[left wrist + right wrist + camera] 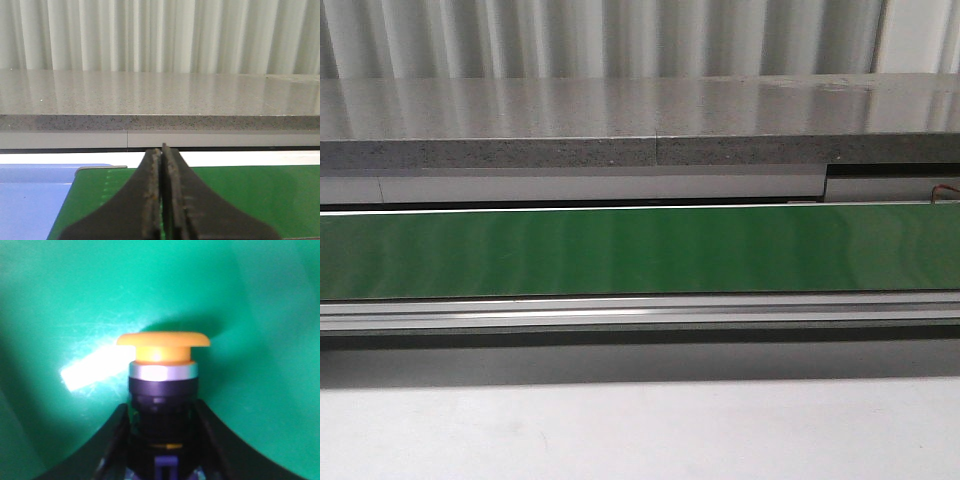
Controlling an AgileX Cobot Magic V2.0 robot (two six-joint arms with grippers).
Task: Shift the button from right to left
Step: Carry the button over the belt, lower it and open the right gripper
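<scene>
In the right wrist view the button (162, 385) fills the middle: a round yellow-orange cap, a silver ring, a dark neck and a blue body at the base. My right gripper (161, 412) is shut on its dark neck, one finger on each side, close over the green belt (260, 315). My left gripper (162, 155) is shut and empty, held above the left end of the green belt (260, 200). Neither arm nor the button shows in the front view.
The green conveyor belt (640, 250) runs across the front view with a metal rail (640, 310) in front and a grey stone shelf (640, 120) behind. A blue surface (30, 200) lies beside the belt's left end. A white tabletop (640, 430) is nearest.
</scene>
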